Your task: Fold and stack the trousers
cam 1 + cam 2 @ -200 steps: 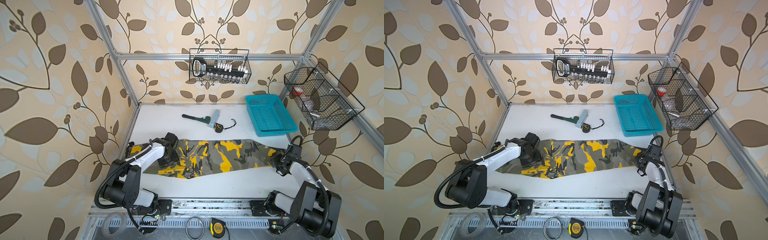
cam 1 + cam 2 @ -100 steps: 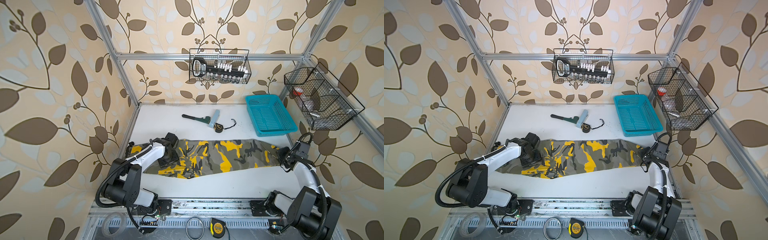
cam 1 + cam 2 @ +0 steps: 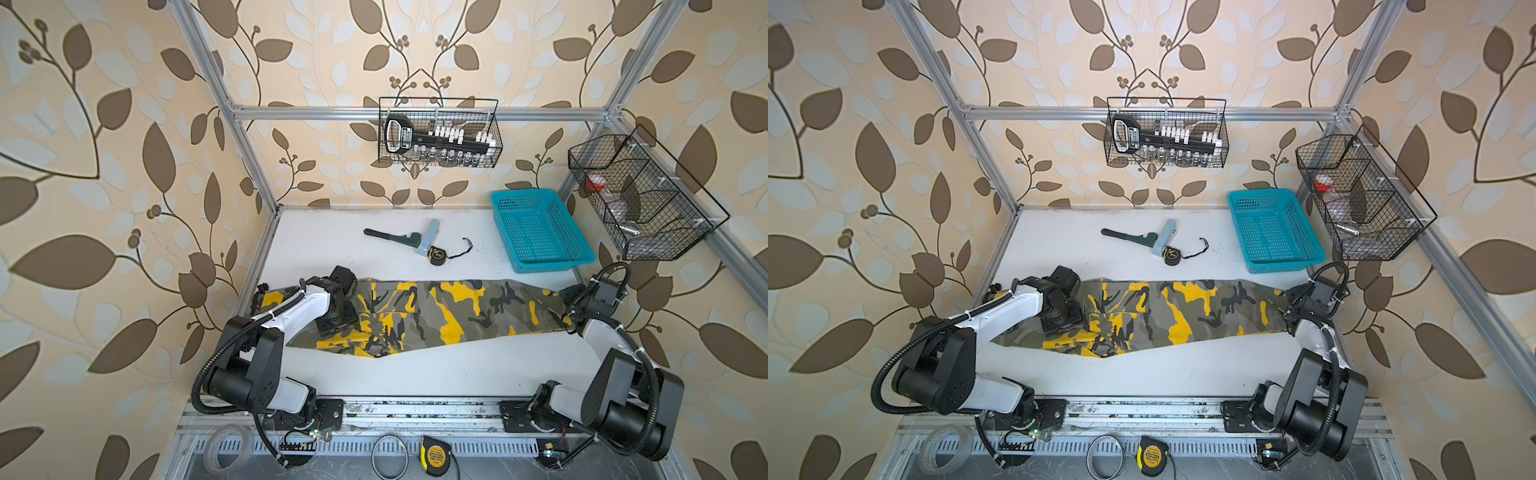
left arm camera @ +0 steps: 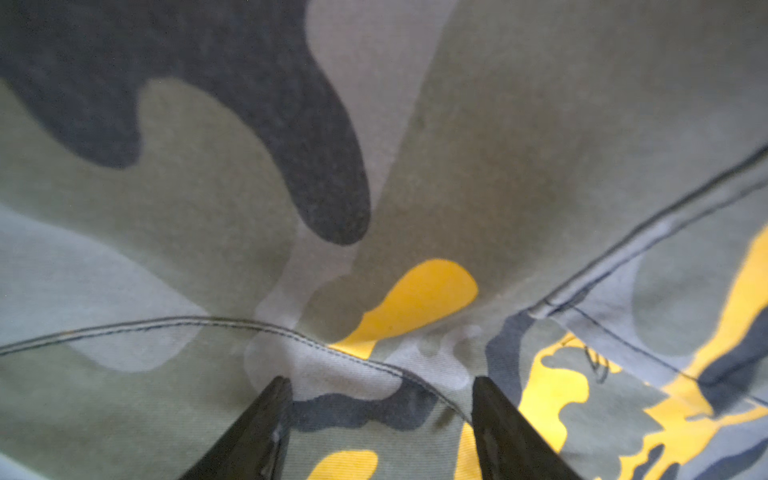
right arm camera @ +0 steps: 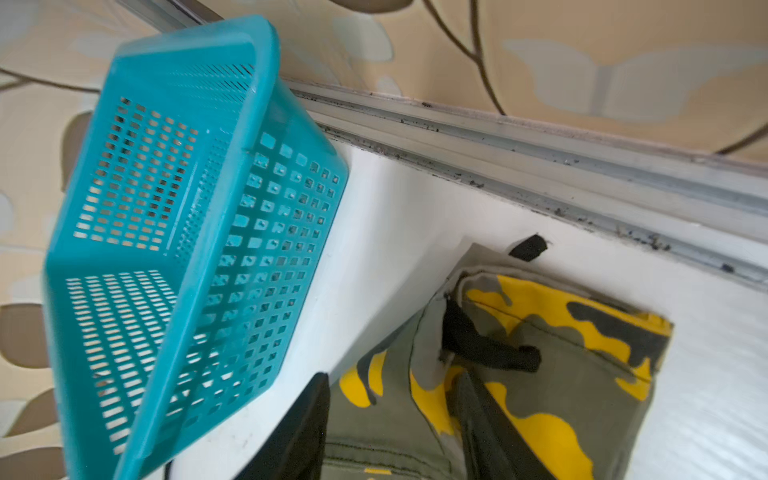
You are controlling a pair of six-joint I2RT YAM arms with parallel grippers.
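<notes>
- Trousers [image 3: 449, 311] lie full length across the table [image 3: 415, 374], apparently leg over leg
- Left gripper [image 4: 380, 424]: jaws apart over the wide end
- Right gripper [image 5: 395, 428]: jaws apart at the narrow end, nothing gripped
- Remaining: crosswise folds, stacking

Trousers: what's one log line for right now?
trousers: laid out long on table | left gripper: open, over trousers | right gripper: open, at end near turquoise basket

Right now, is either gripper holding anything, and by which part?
Nothing is held. The left gripper stands open over the wide end of the trousers, the right gripper open over their narrow end.
</notes>
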